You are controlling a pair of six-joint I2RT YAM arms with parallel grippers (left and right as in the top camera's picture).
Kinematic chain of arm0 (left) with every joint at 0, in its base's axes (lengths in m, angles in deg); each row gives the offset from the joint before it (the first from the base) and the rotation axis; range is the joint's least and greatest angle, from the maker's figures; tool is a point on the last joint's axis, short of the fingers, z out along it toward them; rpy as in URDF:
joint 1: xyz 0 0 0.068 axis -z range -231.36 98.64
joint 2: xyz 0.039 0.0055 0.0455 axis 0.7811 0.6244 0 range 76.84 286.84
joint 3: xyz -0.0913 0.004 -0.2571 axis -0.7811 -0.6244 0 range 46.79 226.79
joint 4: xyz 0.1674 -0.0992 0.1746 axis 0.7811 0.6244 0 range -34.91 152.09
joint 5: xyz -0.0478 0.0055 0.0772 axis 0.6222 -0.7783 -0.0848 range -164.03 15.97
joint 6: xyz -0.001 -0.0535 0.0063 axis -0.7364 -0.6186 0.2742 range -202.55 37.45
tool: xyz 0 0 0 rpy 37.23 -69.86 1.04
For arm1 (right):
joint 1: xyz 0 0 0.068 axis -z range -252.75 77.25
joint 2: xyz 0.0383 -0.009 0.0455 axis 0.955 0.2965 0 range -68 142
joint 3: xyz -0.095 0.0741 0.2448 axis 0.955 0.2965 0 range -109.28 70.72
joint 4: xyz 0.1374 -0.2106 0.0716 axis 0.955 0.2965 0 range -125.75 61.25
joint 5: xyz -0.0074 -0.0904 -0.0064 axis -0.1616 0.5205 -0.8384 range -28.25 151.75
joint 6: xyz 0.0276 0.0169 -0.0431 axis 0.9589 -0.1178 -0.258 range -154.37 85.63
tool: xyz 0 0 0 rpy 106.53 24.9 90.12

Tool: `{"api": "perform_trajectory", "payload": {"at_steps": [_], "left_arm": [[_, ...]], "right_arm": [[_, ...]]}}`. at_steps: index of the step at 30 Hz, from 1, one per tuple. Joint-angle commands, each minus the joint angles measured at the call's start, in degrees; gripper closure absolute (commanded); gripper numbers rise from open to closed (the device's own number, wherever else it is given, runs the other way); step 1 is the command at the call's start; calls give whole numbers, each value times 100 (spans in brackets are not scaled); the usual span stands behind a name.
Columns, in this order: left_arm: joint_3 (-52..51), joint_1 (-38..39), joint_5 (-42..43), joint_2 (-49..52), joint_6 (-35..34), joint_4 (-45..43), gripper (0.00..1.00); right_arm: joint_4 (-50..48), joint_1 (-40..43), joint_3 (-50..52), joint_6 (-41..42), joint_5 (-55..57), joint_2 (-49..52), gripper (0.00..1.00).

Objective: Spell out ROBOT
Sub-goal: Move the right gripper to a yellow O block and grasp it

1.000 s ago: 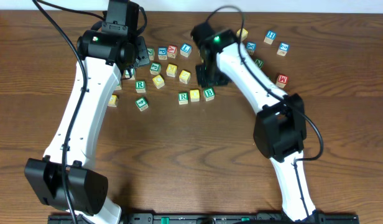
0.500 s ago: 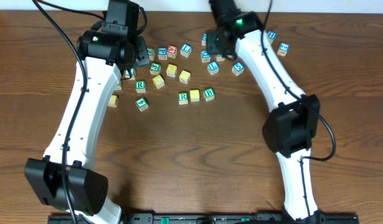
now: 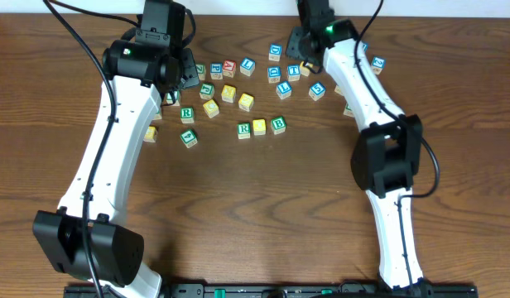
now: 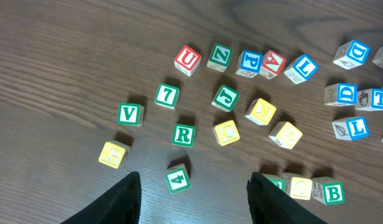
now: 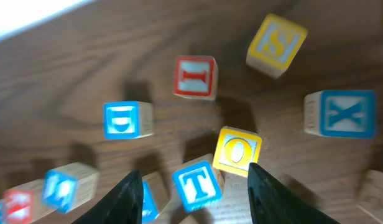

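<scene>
A short row of three blocks lies mid-table: a green block point(image 3: 244, 130) with a letter I cannot read, a yellow O point(image 3: 259, 127) and a green B point(image 3: 278, 125). The B also shows in the left wrist view point(image 4: 331, 193). A loose green R point(image 4: 183, 134) lies left of the row. My right gripper point(image 5: 193, 180) is open above a blue T point(image 5: 196, 185), with a second yellow O point(image 5: 238, 149) beside it. My left gripper point(image 4: 194, 177) is open and empty, high above a green 4 point(image 4: 177, 179).
Many loose letter blocks are scattered along the back of the table, among them a red I point(image 5: 194, 76), a yellow S point(image 5: 276, 43), a blue X point(image 5: 341, 113), a red U point(image 4: 188, 60) and a green V point(image 4: 129, 114). The table's back edge is just behind them.
My right arm has swung from beside the three-block row to the back cluster of blocks. The left arm has not moved.
</scene>
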State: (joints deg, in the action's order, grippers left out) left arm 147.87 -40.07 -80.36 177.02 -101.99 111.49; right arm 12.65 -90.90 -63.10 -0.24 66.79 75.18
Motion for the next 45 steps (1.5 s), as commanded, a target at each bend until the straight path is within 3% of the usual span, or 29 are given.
{"api": "perform_trajectory", "payload": {"at_steps": [1,37,45], "left_arm": [[26,-24,-13,-50,33,15,45],[26,-24,-13,-50,33,13,46],[26,-24,-13,-50,33,13,45]], "right_arm": [[-103,48,-42,315,164,227,53],[-348,129,240,356,428,649,58],[-330,129,240,354,426,654,70]]}}
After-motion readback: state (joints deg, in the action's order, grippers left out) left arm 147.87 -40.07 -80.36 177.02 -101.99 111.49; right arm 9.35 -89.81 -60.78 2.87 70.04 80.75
